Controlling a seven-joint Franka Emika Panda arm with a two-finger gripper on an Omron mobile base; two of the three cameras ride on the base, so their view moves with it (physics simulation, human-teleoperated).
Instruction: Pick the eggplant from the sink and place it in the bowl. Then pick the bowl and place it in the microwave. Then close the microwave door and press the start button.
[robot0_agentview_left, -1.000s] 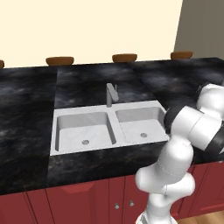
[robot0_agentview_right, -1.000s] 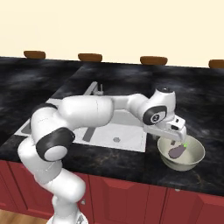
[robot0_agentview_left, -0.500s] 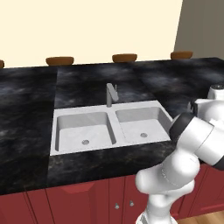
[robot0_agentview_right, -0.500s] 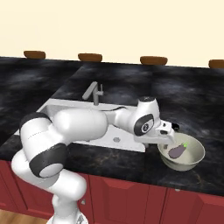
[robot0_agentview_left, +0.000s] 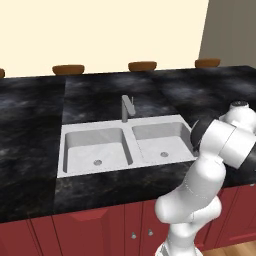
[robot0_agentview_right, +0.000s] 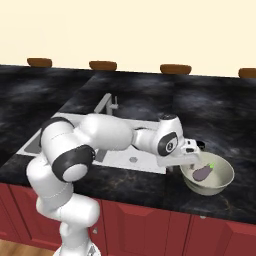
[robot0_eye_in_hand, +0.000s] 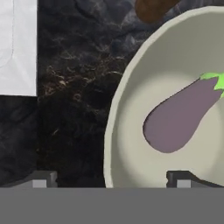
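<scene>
Lower than a second ago: I see the wrist has dropped from above the bowl (robot0_agentview_right: 207, 176) to its near-left rim, and the forearm has swung down toward the counter (robot0_agentview_right: 125, 180). Eggplant (robot0_agentview_right: 202, 173) position unchanged across the frames; it lies inside the bowl.

Tool (robot0_agentview_right: 194, 159) state: spread wide, nothing between the fingers. In the hand view the two fingertips (robot0_eye_in_hand: 183, 179) stand far apart, one over bare counter (robot0_eye_in_hand: 70, 109), the other over the bowl's inner wall, so the rim (robot0_eye_in_hand: 114, 131) sits between them. I cannot tell whether either finger touches the rim.

Eggplant (robot0_eye_in_hand: 181, 116) in the hand view: purple-grey body lying on the bowl floor, green stem end pointing to the upper right of that view. Bowl (robot0_eye_in_hand: 144, 78) interior cream, otherwise empty.

Bowl sits on the dark marbled counter just beyond the right end of the sink (robot0_agentview_right: 120, 152). Sink corner (robot0_eye_in_hand: 17, 48) shows white at the hand view's upper left. Brown rounded shape (robot0_eye_in_hand: 151, 9) at the top edge there, beside the bowl rim.

Left base view: double-basin sink (robot0_agentview_left: 125, 145) with grey faucet (robot0_agentview_left: 127, 108); arm elbow covers the right edge of the counter (robot0_agentview_left: 30, 130). Brown rounded shapes (robot0_agentview_left: 142, 66) line the far counter edge.
</scene>
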